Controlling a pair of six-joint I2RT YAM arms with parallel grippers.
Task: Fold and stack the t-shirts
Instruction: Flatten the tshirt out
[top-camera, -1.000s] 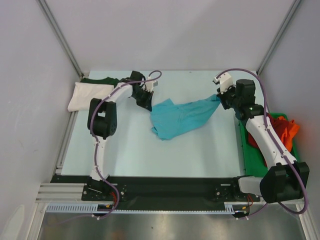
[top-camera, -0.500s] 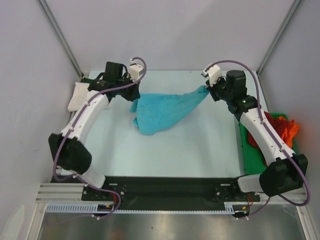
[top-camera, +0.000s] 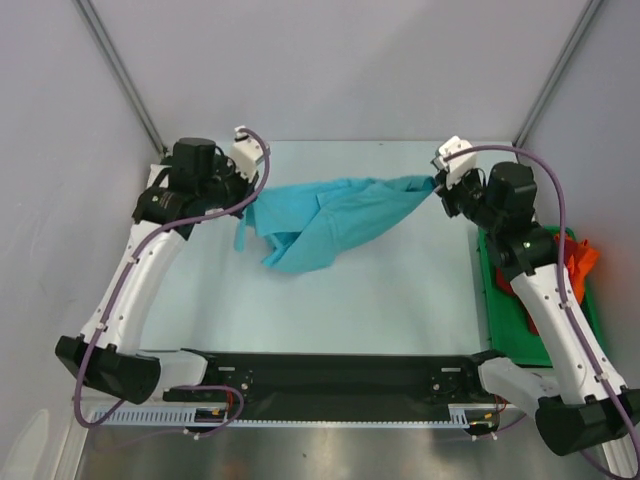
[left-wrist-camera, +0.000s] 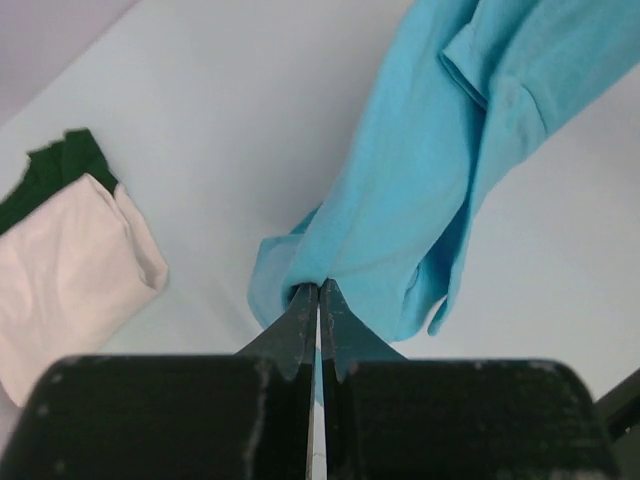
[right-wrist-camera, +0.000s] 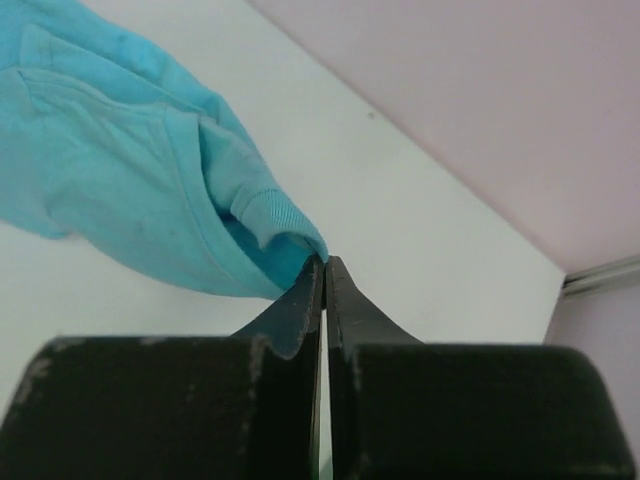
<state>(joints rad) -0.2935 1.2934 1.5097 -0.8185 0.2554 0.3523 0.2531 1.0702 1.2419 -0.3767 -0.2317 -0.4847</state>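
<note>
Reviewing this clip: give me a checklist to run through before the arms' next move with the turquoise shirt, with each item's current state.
1. Left pincer shut on the soft turquoise cloth t-shirt: ok.
2. Right pincer shut on its opposite end: ok.
3. Shirt spread flat between the two: not ok, the middle hangs bunched and creased.
4. Which part of the shirt each one grips: cannot tell.
5. Folded white cloth t-shirt lying on the dark green cloth t-shirt, apart from the held one: ok.
6. Orange cloth t-shirt in the flat green tray, apart from the held one: ok.
</note>
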